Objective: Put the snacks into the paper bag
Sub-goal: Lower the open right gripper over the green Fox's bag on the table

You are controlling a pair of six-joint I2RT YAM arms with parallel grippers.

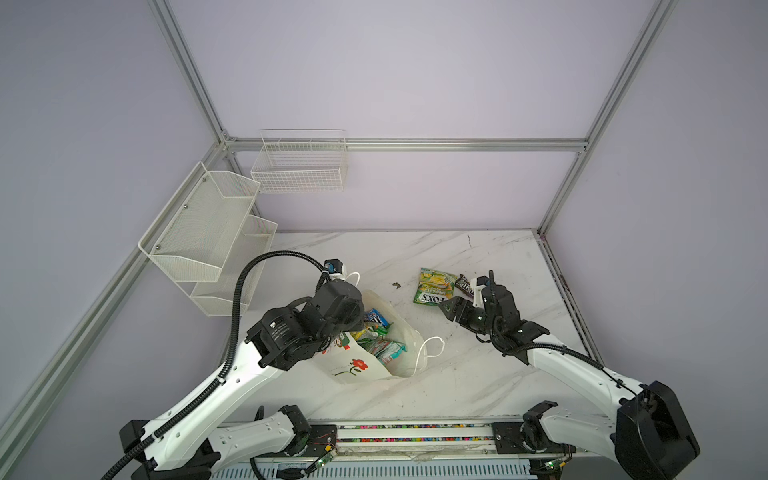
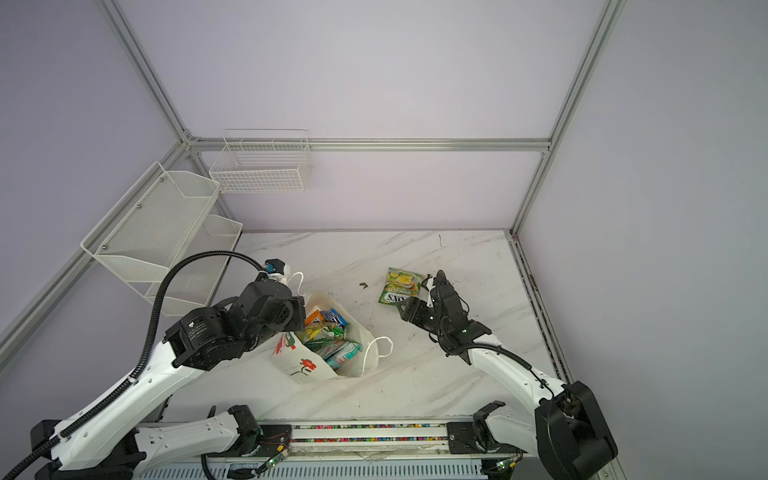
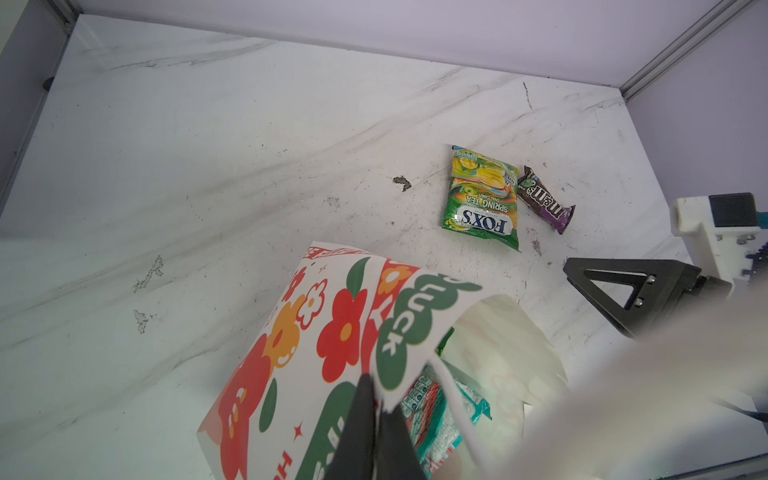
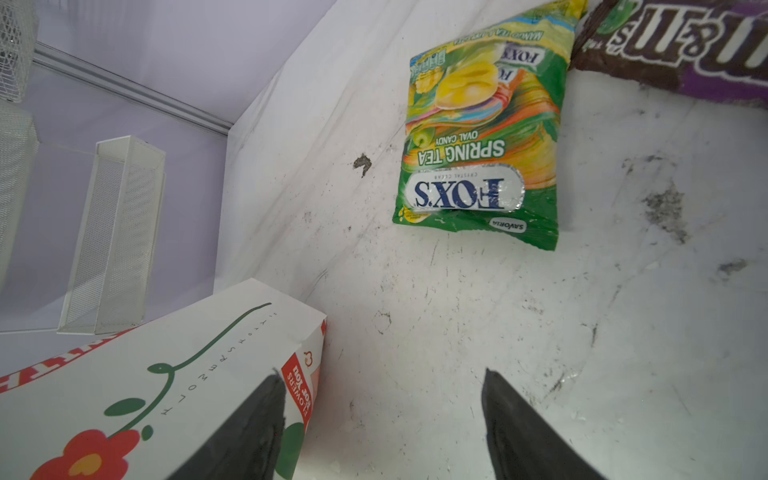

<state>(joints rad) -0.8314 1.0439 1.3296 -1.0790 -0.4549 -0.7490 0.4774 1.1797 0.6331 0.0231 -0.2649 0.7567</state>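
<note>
One green packet [image 4: 482,137] lies lengthwise ahead of the spread jaws of my right gripper [image 4: 381,374]; my left gripper [image 3: 376,395] pinches the bag [image 3: 316,332].

Robot lab cell: aluminium frame [image 1: 403,144] encloses marble-look tabletop [image 1: 374,257].

The paper bag [image 1: 358,368] is white, printed with red and orange flowers, green stems and a green label. The Fox's packet [image 1: 432,286] is green and yellow with a blue-on-silver logo. The M&M's packet [image 3: 544,199] is dark brown and purple. The counter [image 1: 457,374] is white marble with grey veins. The wire baskets [image 1: 299,166] are white.
</note>
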